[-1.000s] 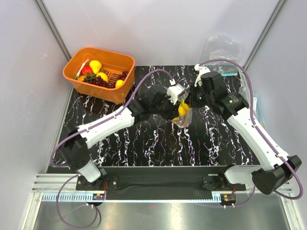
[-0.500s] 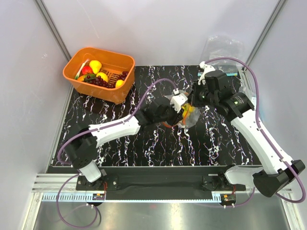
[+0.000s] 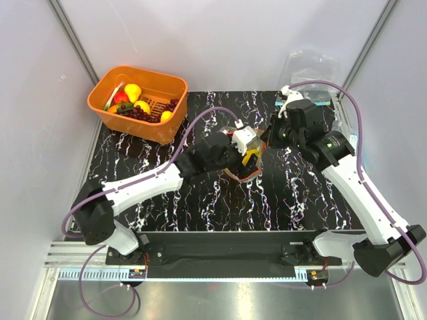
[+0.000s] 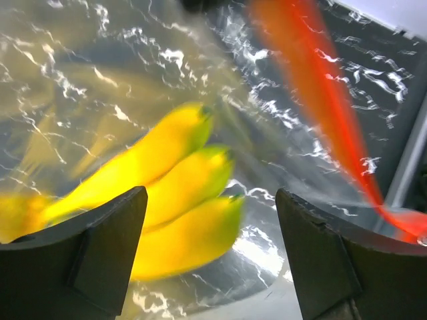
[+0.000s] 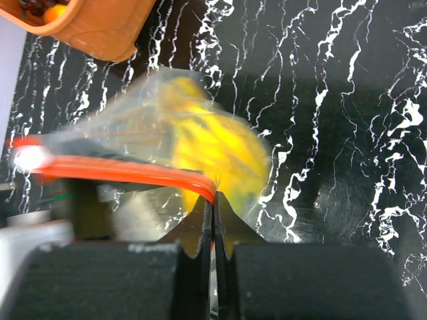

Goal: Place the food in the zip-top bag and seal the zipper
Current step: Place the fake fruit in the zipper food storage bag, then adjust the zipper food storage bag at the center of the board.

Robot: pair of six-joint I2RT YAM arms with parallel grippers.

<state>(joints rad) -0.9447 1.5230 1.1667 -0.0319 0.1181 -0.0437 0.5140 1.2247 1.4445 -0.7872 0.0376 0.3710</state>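
The clear zip-top bag hangs above the middle of the black marble mat. The yellow banana bunch is inside it and shows through the plastic in the right wrist view. My right gripper is shut on the red-orange zipper strip at the bag's mouth and holds the bag up. My left gripper is open at the bag's mouth, just above the banana bunch, and the zipper runs past on its right. Grapes and lemon pieces lie in the orange basket.
The orange basket stands at the back left corner of the mat, and its corner shows in the right wrist view. Other clear bags with a teal strip lie at the back right. Grey walls close in on both sides.
The left gripper has stayed at the bag's mouth and now stands open, with the banana bunch in the bag. The right gripper has kept its hold on the zipper strip.
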